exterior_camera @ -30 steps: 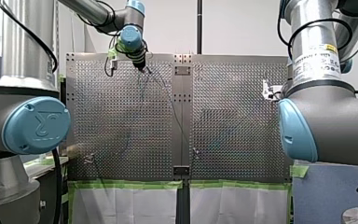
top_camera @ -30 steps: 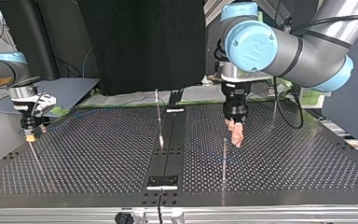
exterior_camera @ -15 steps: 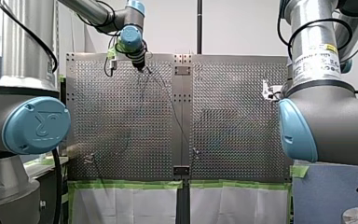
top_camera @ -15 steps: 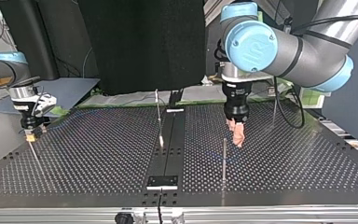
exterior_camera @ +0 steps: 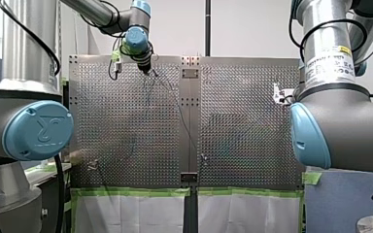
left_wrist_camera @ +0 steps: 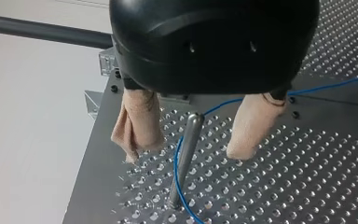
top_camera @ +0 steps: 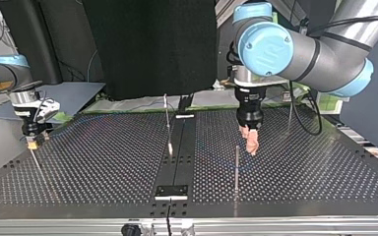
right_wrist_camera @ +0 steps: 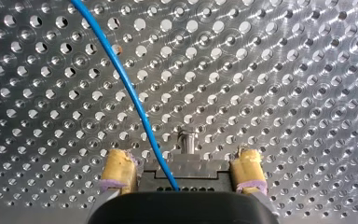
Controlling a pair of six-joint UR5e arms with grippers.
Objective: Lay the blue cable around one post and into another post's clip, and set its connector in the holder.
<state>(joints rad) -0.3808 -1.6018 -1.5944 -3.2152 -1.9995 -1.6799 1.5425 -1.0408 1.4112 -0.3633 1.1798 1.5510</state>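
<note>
Between the beige-wrapped fingers [left_wrist_camera: 137, 126] of my left gripper [left_wrist_camera: 184, 155], which stand wide apart and grip nothing, rises one metal post [left_wrist_camera: 189, 137]. The blue cable [left_wrist_camera: 175, 175] bends round its foot, touching or just beside it; I cannot tell which. One finger covers a stretch of the cable as it runs off across the perforated table [left_wrist_camera: 307, 186].

My right gripper [right_wrist_camera: 182, 156] is also spread wide. Its two yellow pads [right_wrist_camera: 117, 172] stand apart, and the cable passes between them without touching either. The cable's end is lost under the gripper's dark body. A short pin [right_wrist_camera: 187, 140] stands just ahead, between the pads.

Seen from the top view, the cable is only a faint thread and most of its course is hard to follow; I cannot pick out the connector in any view. Three posts show plainly there: a near post [top_camera: 236, 169] at lower centre beside my left gripper, a middle post [top_camera: 167, 118] at centre, and a far post [top_camera: 290, 115] right of centre. A fourth, a thin rod [top_camera: 35, 160], slants below my right gripper at the left edge.

At the front view's right, my right arm's elbow [exterior_camera: 340, 131] hides nearly all of its gripper.
</note>
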